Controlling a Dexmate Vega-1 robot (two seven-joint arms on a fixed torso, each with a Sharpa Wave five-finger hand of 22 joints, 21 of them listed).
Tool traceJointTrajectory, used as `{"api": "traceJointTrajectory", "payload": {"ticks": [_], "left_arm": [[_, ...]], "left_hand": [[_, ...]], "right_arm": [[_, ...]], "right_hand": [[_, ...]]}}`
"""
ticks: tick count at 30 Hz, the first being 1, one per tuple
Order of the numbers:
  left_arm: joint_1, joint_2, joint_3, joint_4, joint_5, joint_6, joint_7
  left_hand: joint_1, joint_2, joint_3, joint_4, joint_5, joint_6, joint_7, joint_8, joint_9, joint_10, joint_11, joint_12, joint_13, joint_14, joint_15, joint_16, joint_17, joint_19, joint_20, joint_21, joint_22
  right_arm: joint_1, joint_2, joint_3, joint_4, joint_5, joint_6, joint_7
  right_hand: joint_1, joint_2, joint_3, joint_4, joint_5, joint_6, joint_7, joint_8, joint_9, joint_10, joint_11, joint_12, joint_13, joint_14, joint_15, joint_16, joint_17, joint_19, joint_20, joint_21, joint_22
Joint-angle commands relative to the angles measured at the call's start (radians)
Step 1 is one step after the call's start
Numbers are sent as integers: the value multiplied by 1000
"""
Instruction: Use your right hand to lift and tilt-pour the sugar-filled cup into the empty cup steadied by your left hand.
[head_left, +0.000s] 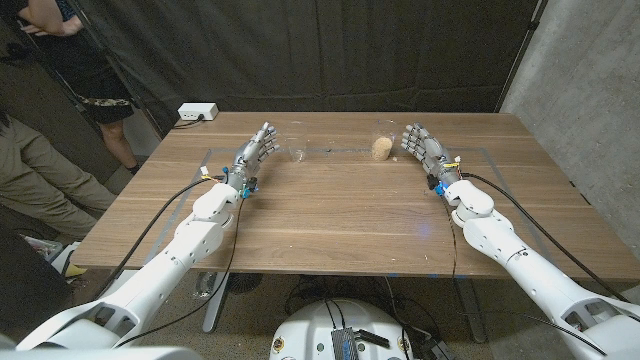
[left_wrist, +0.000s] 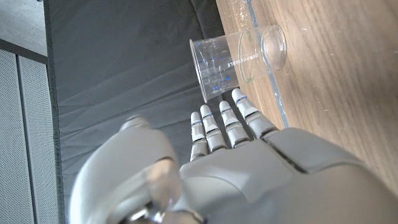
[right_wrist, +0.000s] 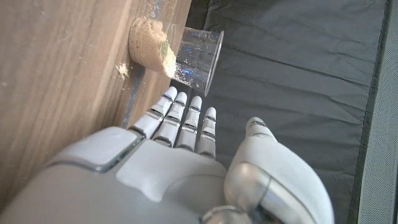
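Observation:
A clear plastic cup with brown sugar in its lower part (head_left: 381, 147) (right_wrist: 168, 53) stands near the table's far edge, right of centre. The empty clear cup (head_left: 296, 142) (left_wrist: 236, 62) stands to its left. My right hand (head_left: 425, 152) (right_wrist: 180, 149) is held edge-on above the table just right of the sugar cup, fingers straight and apart, a small gap between them and the cup. My left hand (head_left: 255, 152) (left_wrist: 230, 155) is open just left of the empty cup, fingertips close to it but apart from it.
A few sugar grains (right_wrist: 123, 67) lie on the table beside the sugar cup. A white power strip (head_left: 197, 113) sits at the table's far left corner. One person stands and another sits to the left of the table. A black curtain hangs behind the table.

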Motion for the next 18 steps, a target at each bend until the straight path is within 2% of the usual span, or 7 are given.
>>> {"api": "traceJointTrajectory", "payload": {"ticks": [1,5,14,18], "left_arm": [[36,19,-6,-37,6,-12,17],[47,29,-9,-50,5,-11,20],[52,49,-9,-65,27,-28,32],[51,57,-8,-70,31,-26,35]], "left_hand": [[9,3,5,5,5,9,-1,3,3,11,1,4,3,12,-86,6,5,5,-1,1,2],[9,1,7,4,4,11,-1,2,3,12,1,4,2,14,-87,6,4,6,-1,1,2],[10,-6,10,-1,4,12,-2,-2,3,11,1,1,-1,15,-87,3,3,7,-3,-1,2],[11,-9,12,-3,4,10,-3,-5,3,15,-1,1,-2,15,-88,2,3,6,-3,-2,2]], "right_arm": [[-25,1,4,-25,-14,-19,1],[-29,-5,7,-29,-22,-13,8],[-32,-38,17,-28,-47,9,36],[-32,-48,19,-35,-56,13,39]], "right_hand": [[11,2,8,-4,6,11,1,7,2,5,1,6,5,6,-118,3,4,6,1,3,5],[11,-2,8,-6,6,8,2,5,2,3,3,5,5,2,-117,1,3,5,5,2,5],[8,-62,-8,-35,-2,-38,3,-16,2,-40,6,-14,5,-36,-103,-12,1,-12,27,-6,4],[8,-72,-11,-40,-4,-47,4,-19,2,-47,5,-16,5,-43,-103,-13,2,-15,28,-8,4]]}}
